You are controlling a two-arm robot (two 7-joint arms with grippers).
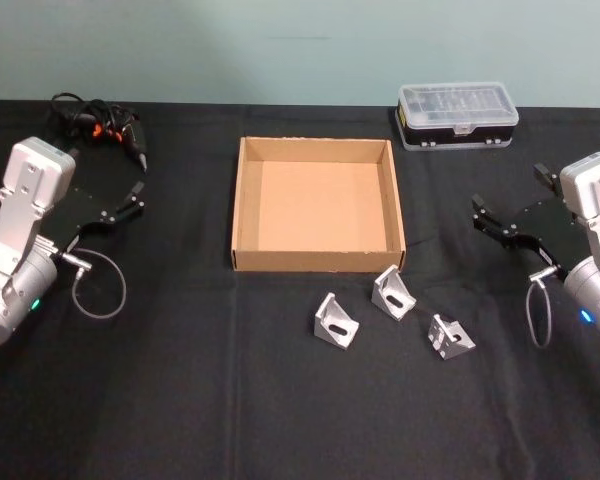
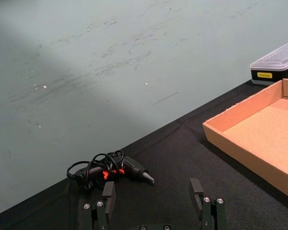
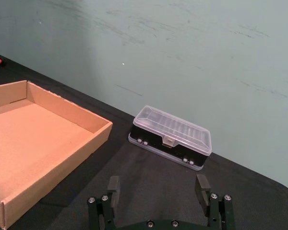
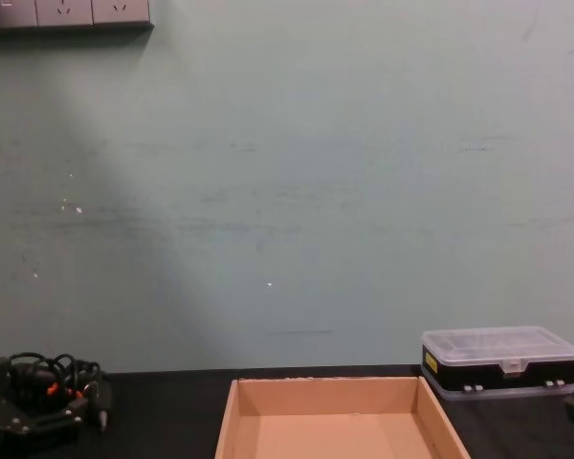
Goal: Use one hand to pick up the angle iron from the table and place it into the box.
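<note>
Black and spread wide, the left gripper [image 1: 132, 203] hung over the left side of the table [image 1: 230, 410], gripping nothing, its tips aimed at a corded tool [image 1: 105, 125] lying near the far edge. The right gripper [image 1: 483, 218] was just as widely parted and equally empty, pointing inward from the right side of the table.

Three silver angle irons lay on the cloth between them, well apart from both. The middle one [image 1: 392, 293] sat just in front of the front right corner of the box [image 1: 315, 261]. The left one [image 1: 335, 322] showed a slotted face turned up and toward the front left, the slot running diagonally. The right one [image 1: 450, 336] lay nearest the robot, turned toward the right. Together they formed a loose row running left to right.

The tan cardboard box held nothing. Behind its right corner stood a clear-lidded plastic case [image 1: 458, 113]. The tabletop was matte black, backed by a scuffed pale green wall [image 4: 287, 191] with sockets [image 4: 67, 11] high up.

Each silver-grey arm came in from its own edge of the head view, wrist bent inward, a cable looping below.
</note>
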